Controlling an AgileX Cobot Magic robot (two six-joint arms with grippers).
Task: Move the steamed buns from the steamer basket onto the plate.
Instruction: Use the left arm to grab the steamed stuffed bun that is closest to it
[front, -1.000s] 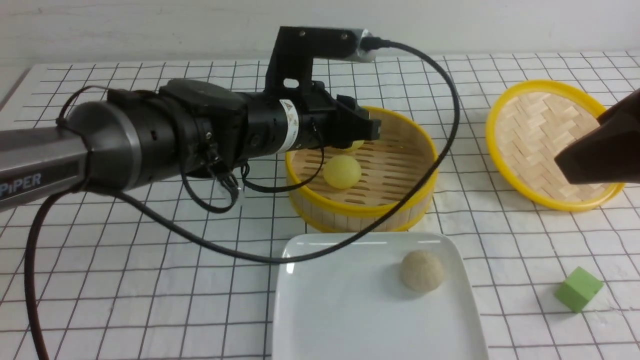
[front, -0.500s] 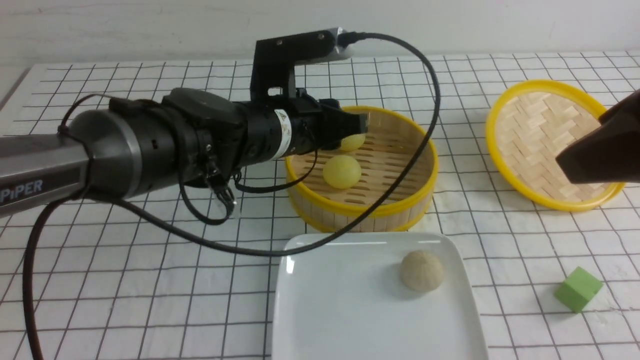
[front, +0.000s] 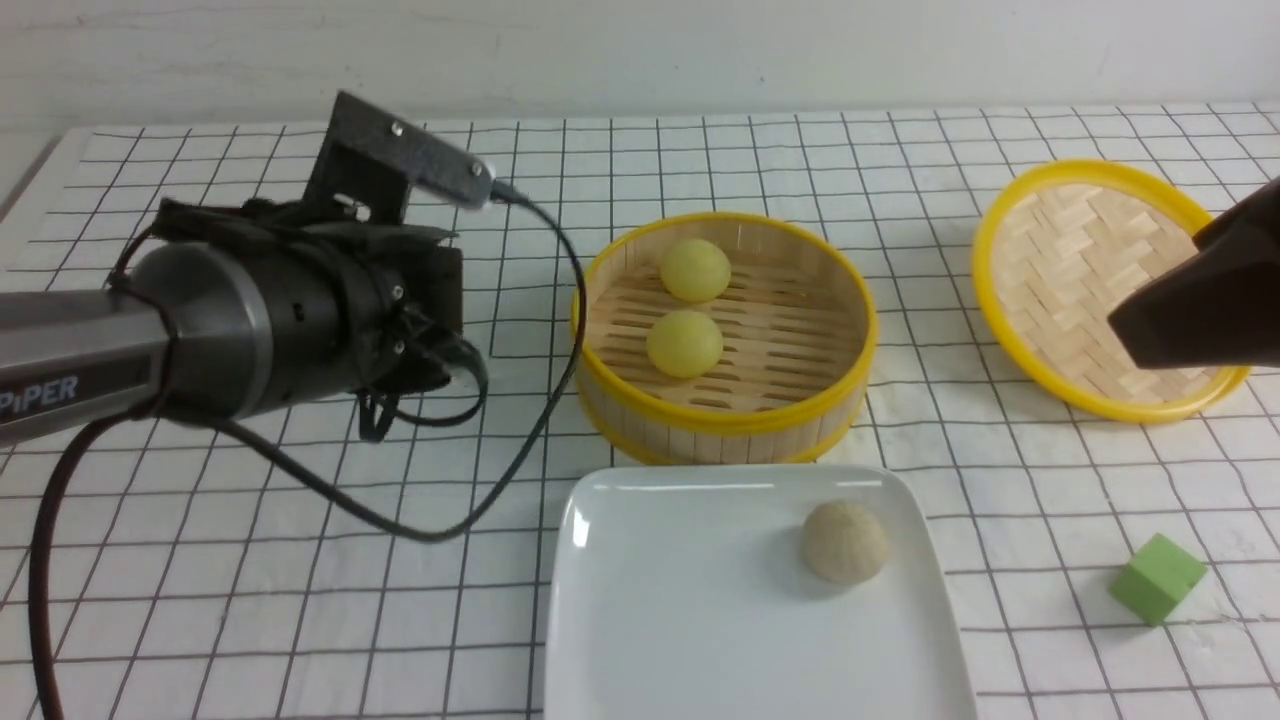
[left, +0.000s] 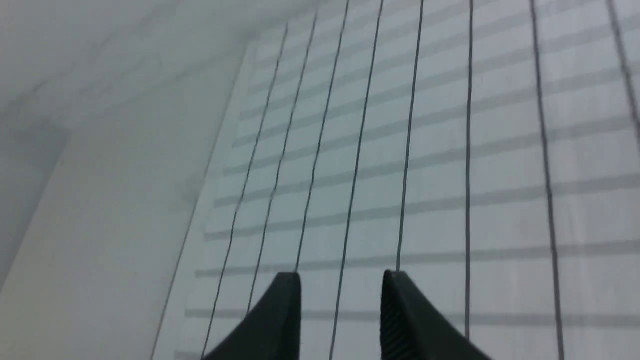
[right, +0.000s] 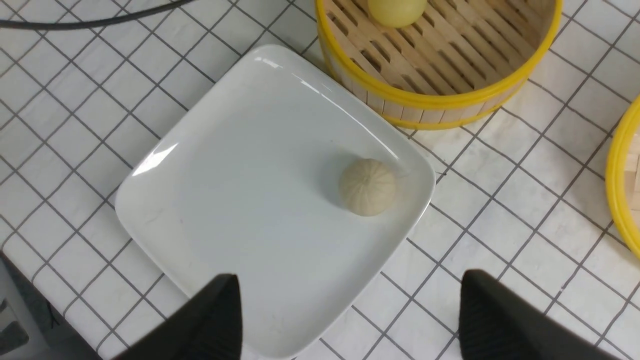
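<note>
Since a second ago my left arm has swung away from above the steamer basket to the left-centre of the front view, and it brought nothing with it. In the left wrist view my left jaws stand a little apart with only the gridded tabletop showing between them. Both yellow buns are in the basket at centre frame, the far one by the back wall and the near one in the middle of the slats. The beige bun lies on the plate at lower centre. My right jaws hang spread wide and empty at the right edge of the front view. I judge the job a third done and between picks. Next, one arm should reach over the basket wall, straddle a yellow bun, close gently so that it does not roll off, lift clear of the rim, and set it on bare plate beside the beige one.
</note>
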